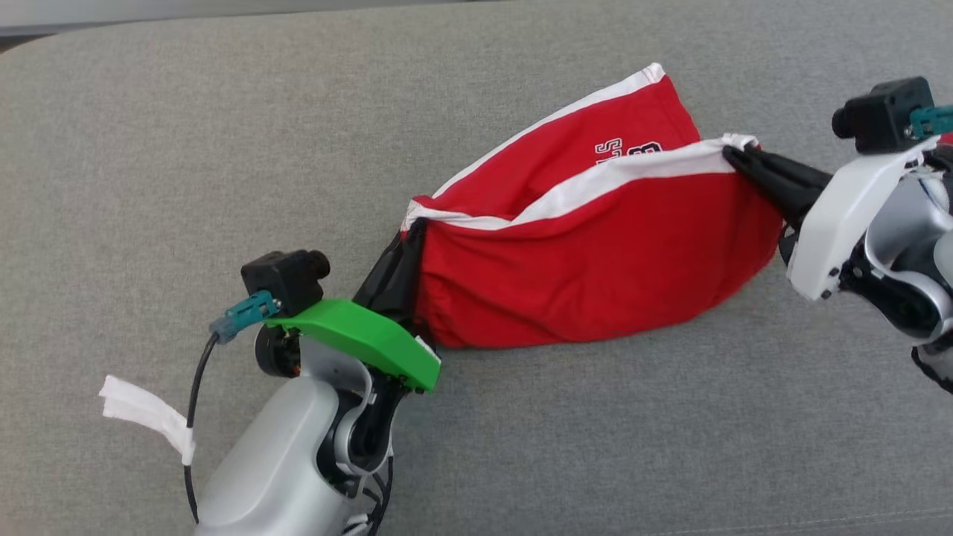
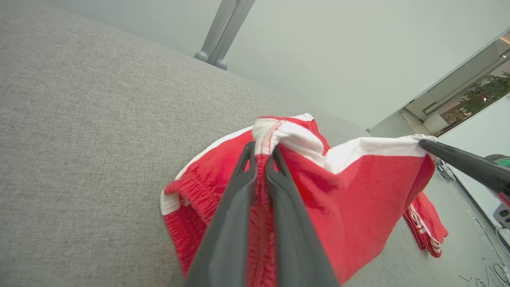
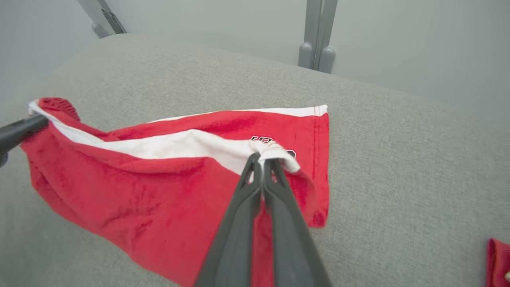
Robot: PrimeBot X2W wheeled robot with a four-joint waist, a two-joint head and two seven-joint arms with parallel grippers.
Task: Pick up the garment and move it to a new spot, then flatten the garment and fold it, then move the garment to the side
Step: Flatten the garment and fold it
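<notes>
The garment [image 1: 595, 253] is a pair of red shorts with white side stripes and dark lettering, held up over the grey cushion between both arms. My left gripper [image 1: 412, 227] is shut on its elastic waistband end, seen close up in the left wrist view with the garment [image 2: 358, 199] pinched by the gripper [image 2: 263, 153]. My right gripper [image 1: 733, 155] is shut on the white-striped hem corner; in the right wrist view that gripper [image 3: 263, 159] pinches the garment [image 3: 139, 191]. The lower fold sags toward the cushion, and one leg lies flat behind.
The wide grey fabric cushion [image 1: 223, 149] stretches all around. A white tape strip [image 1: 145, 413] hangs off my left arm's cable. Another red-and-white cloth [image 2: 428, 233] lies at the cushion's edge. Grey frame posts [image 3: 318, 36] stand beyond the far edge.
</notes>
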